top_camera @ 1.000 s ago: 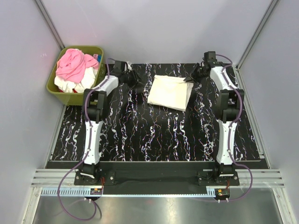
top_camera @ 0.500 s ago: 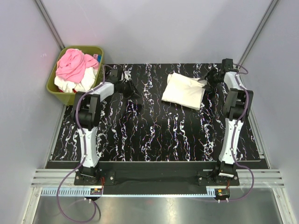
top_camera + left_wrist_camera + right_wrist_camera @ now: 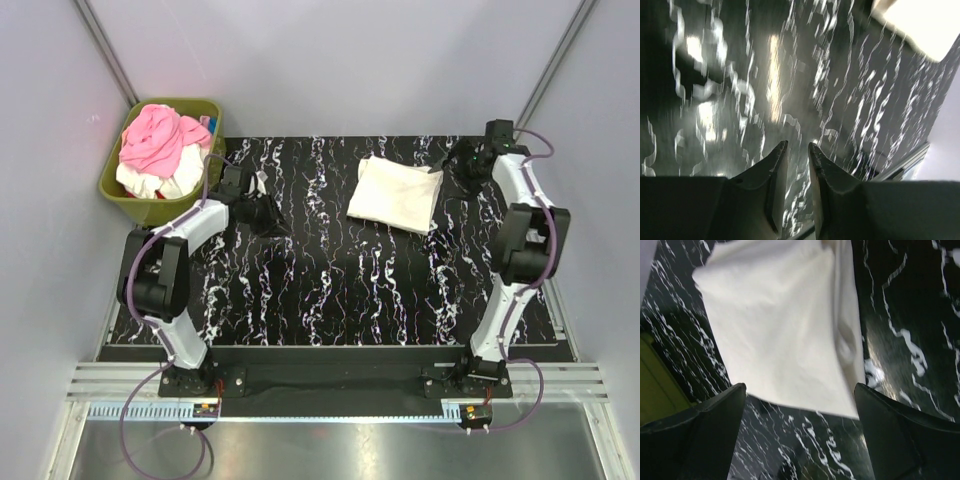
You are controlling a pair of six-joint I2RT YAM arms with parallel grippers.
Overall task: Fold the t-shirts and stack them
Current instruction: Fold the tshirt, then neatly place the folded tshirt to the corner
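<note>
This was a robotics lab cell: plain grey panel walls (image 3: pixel 330 60) on aluminium framing (image 3: pixel 105 50) enclosed a black marbled tabletop (image 3: pixel 330 290), with a robot arm lower left (image 3: pixel 177 335) and another lower right (image 3: pixel 497 320) bolted by a metal rail (image 3: pixel 330 382).
</note>
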